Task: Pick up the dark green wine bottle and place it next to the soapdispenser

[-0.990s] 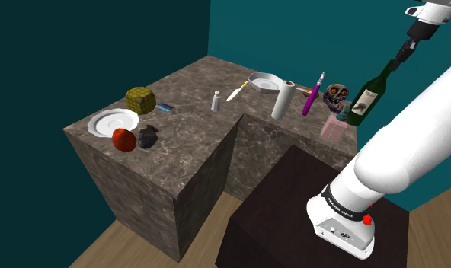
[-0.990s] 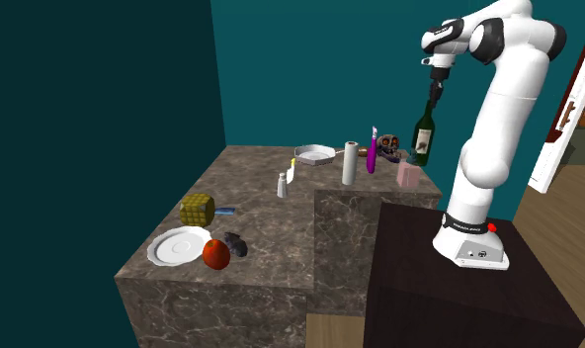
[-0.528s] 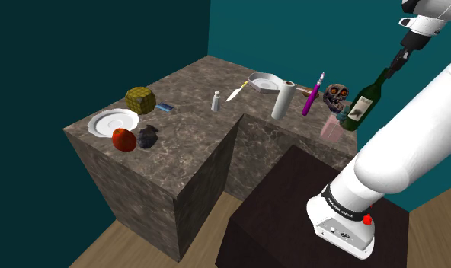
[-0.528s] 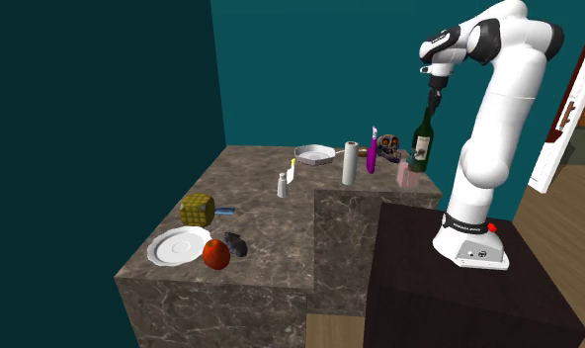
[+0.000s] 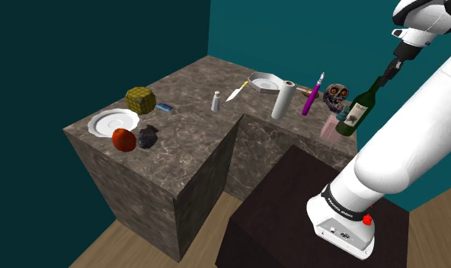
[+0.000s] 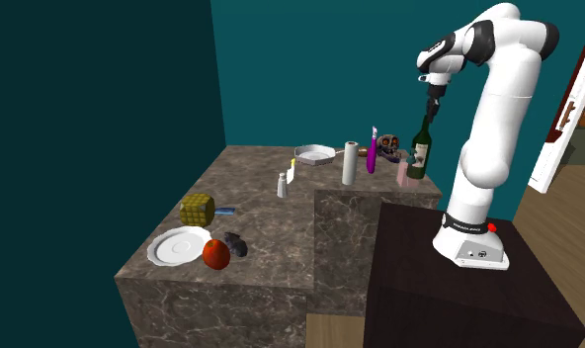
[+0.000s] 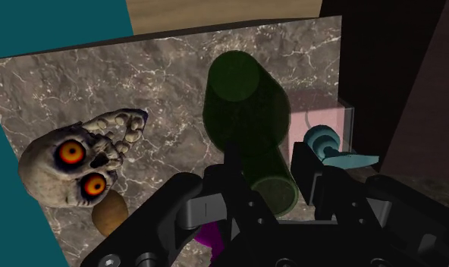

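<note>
Clamping the slim neck of the dark green wine bottle (image 5: 355, 113), the black tool (image 5: 389, 67) holds it from above, its two fingers pressed on either side. The bottle is a round-shouldered cylinder with a pale label, hanging close to upright over the corner of the counter (image 5: 186, 84) nearest the arm; whether its base touches the surface I cannot tell. Just beside it stands the soapdispenser (image 7: 321, 125), a translucent pink block topped by a teal pump. A little farther off lies a bone-coloured skull (image 7: 79, 163) with orange eyes and bared teeth, a small brown ball (image 7: 109, 216) against it. The counter is grey-brown stone, veined white like marble.
</note>
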Tool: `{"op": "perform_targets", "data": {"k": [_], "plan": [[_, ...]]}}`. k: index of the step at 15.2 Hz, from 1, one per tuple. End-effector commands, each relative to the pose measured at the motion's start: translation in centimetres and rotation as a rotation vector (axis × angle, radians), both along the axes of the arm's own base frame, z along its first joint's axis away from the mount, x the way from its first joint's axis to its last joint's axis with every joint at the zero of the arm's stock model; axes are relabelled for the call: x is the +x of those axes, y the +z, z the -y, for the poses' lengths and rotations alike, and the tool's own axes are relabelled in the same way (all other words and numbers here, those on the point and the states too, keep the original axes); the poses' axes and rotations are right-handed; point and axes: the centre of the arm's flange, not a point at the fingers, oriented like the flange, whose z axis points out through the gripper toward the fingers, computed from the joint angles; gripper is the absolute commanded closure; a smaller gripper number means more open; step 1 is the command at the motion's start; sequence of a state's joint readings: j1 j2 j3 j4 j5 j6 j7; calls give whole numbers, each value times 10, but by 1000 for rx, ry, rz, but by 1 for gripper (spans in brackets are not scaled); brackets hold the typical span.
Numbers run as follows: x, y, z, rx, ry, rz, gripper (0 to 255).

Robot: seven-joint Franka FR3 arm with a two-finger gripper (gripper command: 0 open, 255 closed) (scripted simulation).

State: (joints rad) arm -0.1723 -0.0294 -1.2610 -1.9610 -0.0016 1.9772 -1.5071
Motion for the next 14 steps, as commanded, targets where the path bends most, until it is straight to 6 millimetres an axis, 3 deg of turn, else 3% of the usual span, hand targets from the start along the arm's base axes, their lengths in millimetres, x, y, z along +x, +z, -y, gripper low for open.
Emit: {"op": "perform_targets", "data": {"k": [1,5,6,11,14], "plan": [[0,-1,0,-1,0,0,255],[0,-1,0,-1,0,0,255],[0,-1,0,-1,0,0,0],[0,-1,0,-1,0,0,0],[-2,38,-1,-1,0,0,0]]}}
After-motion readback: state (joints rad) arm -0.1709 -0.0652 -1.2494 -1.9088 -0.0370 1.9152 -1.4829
